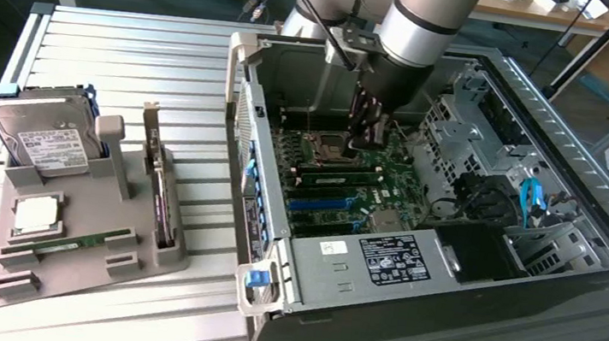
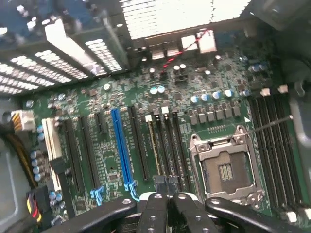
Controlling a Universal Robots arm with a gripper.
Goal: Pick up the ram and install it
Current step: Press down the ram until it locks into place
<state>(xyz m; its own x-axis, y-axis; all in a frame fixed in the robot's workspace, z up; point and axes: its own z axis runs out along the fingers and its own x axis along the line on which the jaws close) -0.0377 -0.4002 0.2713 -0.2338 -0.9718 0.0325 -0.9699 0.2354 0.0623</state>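
On the exterior view's left, the slatted worktop (image 1: 123, 47) carries one grey holder (image 1: 97, 272). It holds one silver hard drive (image 1: 44, 137) with blue rails, standing upright, and one square silver chip (image 1: 35, 213) lying flat. One ram (image 1: 72, 243) lies flat in a groove near the holder's front, a thin green stick. Its long axis runs across the holder, rising slightly toward the exterior view's right. One dark expansion card (image 1: 159, 188) stands on edge at the holder's right side.

Further right sits one open computer case (image 1: 243, 86) with the motherboard (image 1: 324, 199) exposed. One arm reaches down into it. Its pincer (image 1: 369, 135) hangs just above the board beside the CPU socket (image 2: 226, 167).

The pincer (image 2: 167, 196) is pressed together, and I can't make out anything pinched between the tips. In the wrist view the tips sit over the near ends of the long memory slots beside the socket.

Key relation: the ram is well apart from the pincer, outside the case, toward the exterior view's left and lower. My judgement is that the green stick in the holder has not been picked up.
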